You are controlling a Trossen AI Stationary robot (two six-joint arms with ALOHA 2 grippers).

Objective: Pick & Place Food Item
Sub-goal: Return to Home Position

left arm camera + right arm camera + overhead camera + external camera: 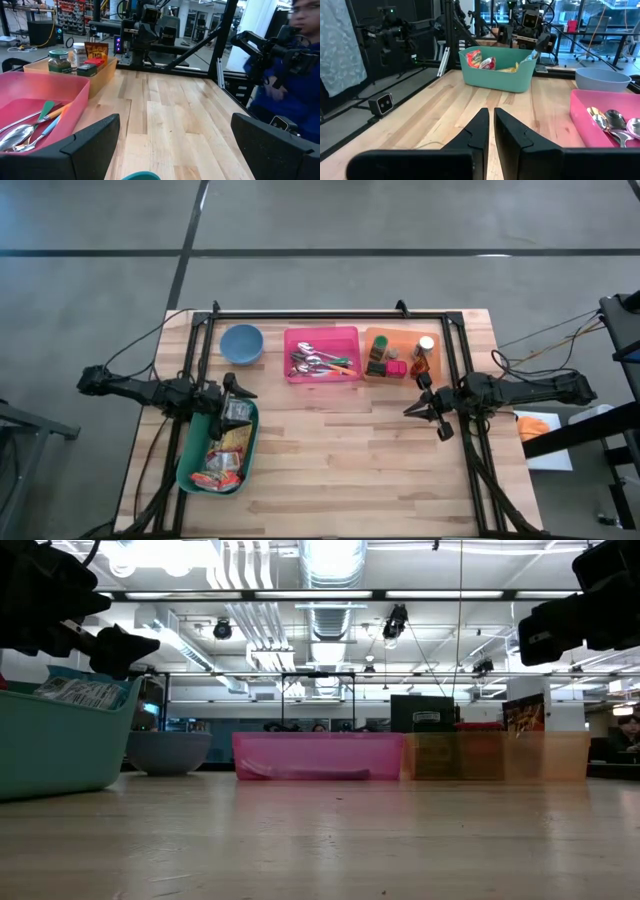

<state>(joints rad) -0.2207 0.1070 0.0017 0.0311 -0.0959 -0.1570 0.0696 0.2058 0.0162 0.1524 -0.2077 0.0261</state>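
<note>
Top-down, L to R: pale wood table (340,470) on a grey floor (320,220) w/ dark seam lines. Lower left of frame: teal bin (252,442) full of snack packets (222,460). L gripper (176,120) hovers over the bin's upper end, fingers spread wide. Upper middle, in a row along the table's far edge: blue bowl (241,343), then pink bin (321,331) w/ spoons (315,363), then orange bin (398,332) w/ spice bottles (378,352). The pink & orange bins sit just beside each other. Centre right: R gripper (491,112) above bare wood, just below the orange bin in frame, fingers pressed together. Table-level view: ceiling ducts (330,580) & strip lights (190,595) overhead. L wrist view: person (295,85) in blue beyond the table edge.
</note>
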